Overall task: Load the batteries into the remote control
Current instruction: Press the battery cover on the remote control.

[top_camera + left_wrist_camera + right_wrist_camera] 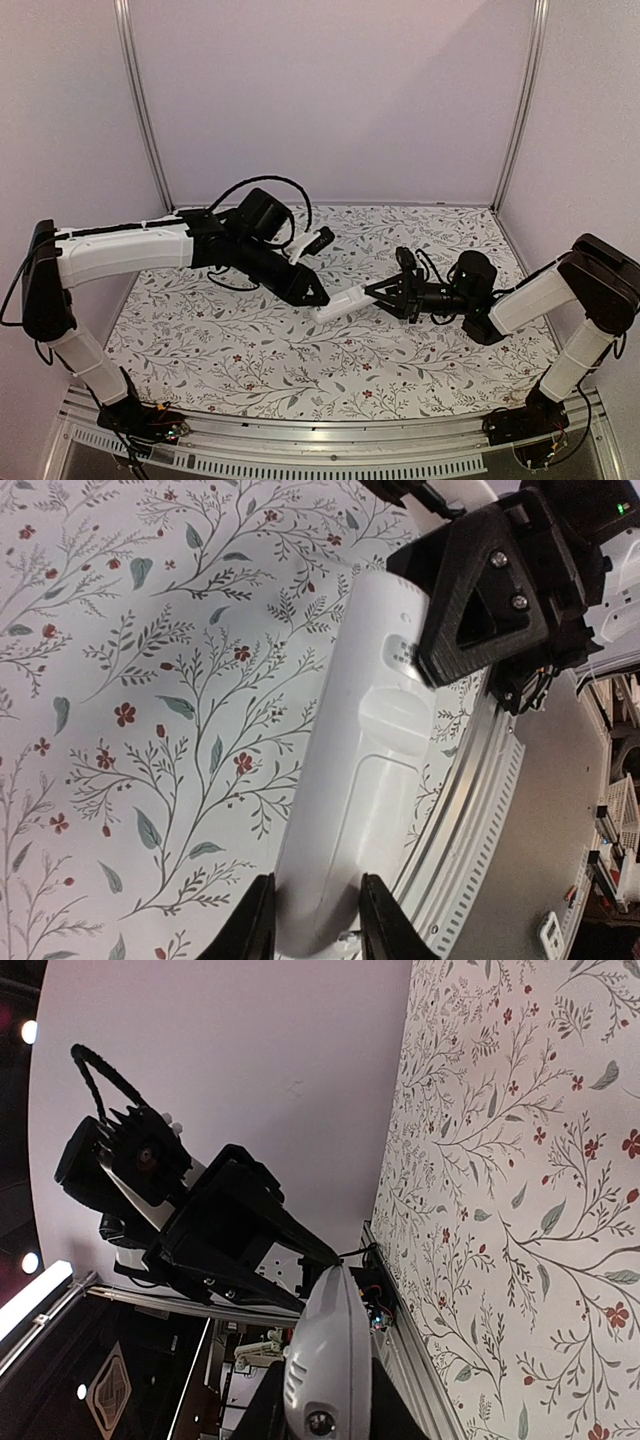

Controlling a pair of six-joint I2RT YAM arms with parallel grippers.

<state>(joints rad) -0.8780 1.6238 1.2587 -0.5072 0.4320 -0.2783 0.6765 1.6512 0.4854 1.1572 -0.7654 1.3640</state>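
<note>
The white remote control (340,302) hangs above the table between my two grippers. My left gripper (318,299) is shut on its left end and my right gripper (372,292) on its right end. In the left wrist view the remote (370,750) shows its plain back with the cover panel closed. The left gripper (318,925) grips its near end, and the black right gripper (480,600) clamps the far end. In the right wrist view the remote (325,1350) is seen end-on in the right gripper (322,1415). No batteries show in any view.
A small white and dark item (316,241) on the left arm is its own wrist camera. White walls close in the back and sides. A metal rail (330,445) runs along the near edge.
</note>
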